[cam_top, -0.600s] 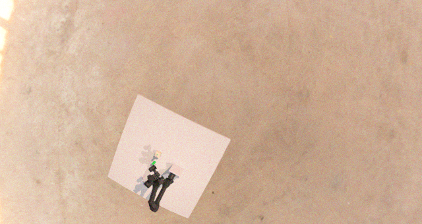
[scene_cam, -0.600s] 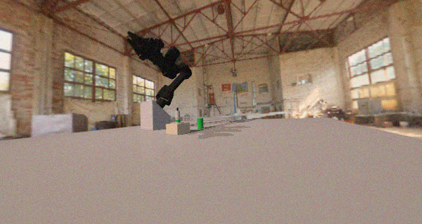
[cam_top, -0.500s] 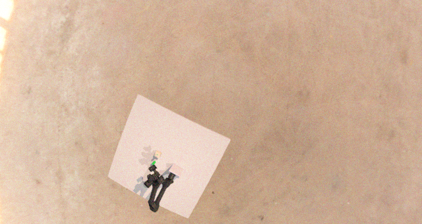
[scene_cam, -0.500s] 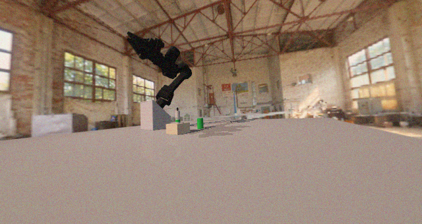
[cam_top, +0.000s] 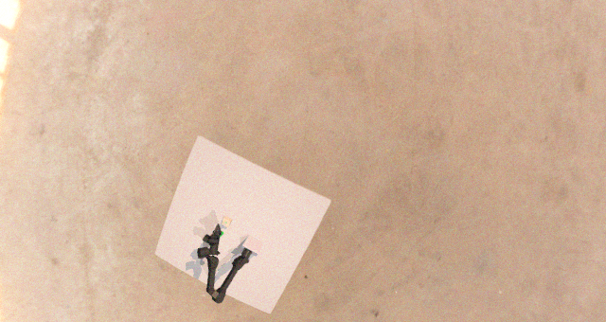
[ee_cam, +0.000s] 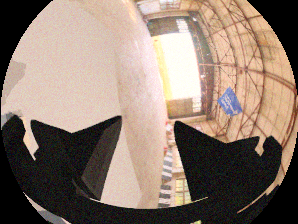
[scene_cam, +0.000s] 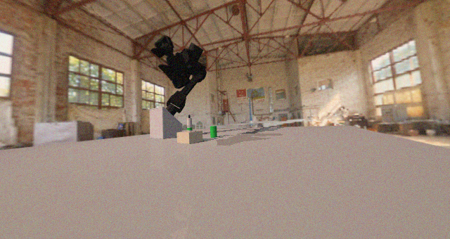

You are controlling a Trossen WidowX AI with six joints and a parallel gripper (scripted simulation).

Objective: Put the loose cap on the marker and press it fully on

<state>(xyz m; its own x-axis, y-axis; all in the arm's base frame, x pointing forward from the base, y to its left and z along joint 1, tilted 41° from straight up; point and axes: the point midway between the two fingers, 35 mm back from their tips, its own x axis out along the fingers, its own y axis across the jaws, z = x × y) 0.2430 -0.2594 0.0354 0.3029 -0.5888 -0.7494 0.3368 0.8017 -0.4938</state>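
The marker (scene_cam: 189,122) stands upright in the tan holder block (scene_cam: 184,138) (cam_top: 226,222), its dark tip bare and pointing up. The green cap (scene_cam: 213,131) (cam_top: 222,233) stands on the table to the right of the block in the exterior view, apart from the marker. My gripper (ee_cam: 148,120) (cam_top: 218,225) is partly open with nothing between its fingers. In the exterior view the arm is raised well above the cap and the block. The wrist view faces sideways across the table edge and shows neither cap nor marker.
A pale box with a sloped side (scene_cam: 157,123) (cam_top: 253,244) stands by the arm's base, close to the holder block. The square table (cam_top: 256,189) (scene_cam: 246,179) (ee_cam: 75,65) carries everything. Its edge shows in the wrist view.
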